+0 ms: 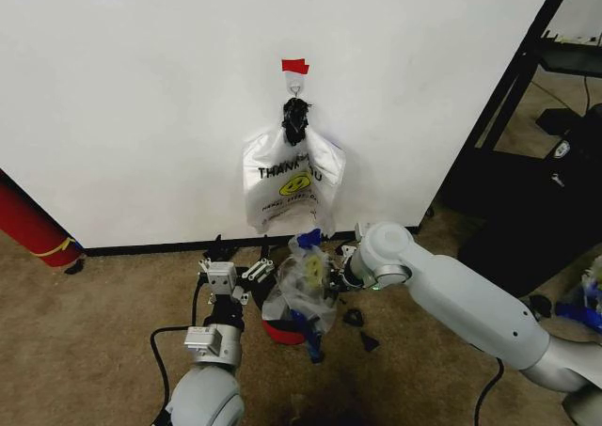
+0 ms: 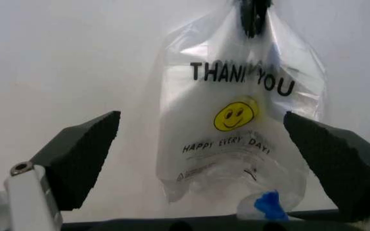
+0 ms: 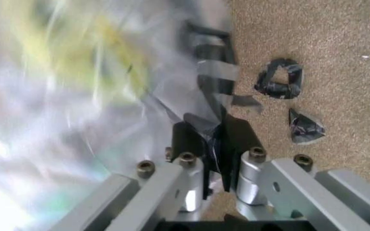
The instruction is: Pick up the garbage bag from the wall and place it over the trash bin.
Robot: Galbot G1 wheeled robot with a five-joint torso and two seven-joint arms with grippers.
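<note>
The thin translucent garbage bag with a yellow smiley print and blue patch is draped over the small black mesh trash bin with a red base, which stands on the brown carpet near the plain white wall. The right gripper is clenched on a fold of the bag's plastic at the bin's right edge. The left gripper is released, fingers spread wide, just beside the bin's left rim. A second "THANK YOU" bag hangs on the wall hook above, apart from the bin. Two dark scraps lie on the carpet to the right.
</note>
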